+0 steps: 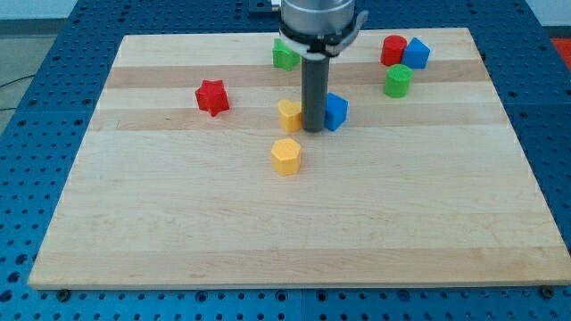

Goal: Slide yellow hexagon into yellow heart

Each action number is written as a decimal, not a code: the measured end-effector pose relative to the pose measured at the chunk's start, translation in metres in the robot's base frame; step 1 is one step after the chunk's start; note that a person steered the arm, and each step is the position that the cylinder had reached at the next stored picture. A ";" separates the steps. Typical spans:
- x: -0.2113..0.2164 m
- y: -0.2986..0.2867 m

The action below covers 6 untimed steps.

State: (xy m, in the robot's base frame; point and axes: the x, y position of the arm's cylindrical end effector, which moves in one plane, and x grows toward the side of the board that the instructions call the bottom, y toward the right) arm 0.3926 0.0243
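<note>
Near the counter's middle, our tip, a bare rod with no hand to open or close, sits between yellow heart and blue block; yellow hexagon waits below, unpushed, so next we circle beneath it and push upward.

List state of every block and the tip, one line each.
tip: down on the board, between yellow heart and blue block
yellow hexagon: apart from heart, below it in view
yellow heart: just left of tip
blue block: just right of tip, partly hidden
red star: alone, left
green block: top, behind arm
red block: touching blue triangle
green cylinder: alone, upright
</note>
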 end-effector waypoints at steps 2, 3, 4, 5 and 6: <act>-0.056 0.075; 0.004 0.049; 0.091 0.055; 0.127 0.041; 0.145 0.031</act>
State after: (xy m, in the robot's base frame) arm 0.5379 0.0557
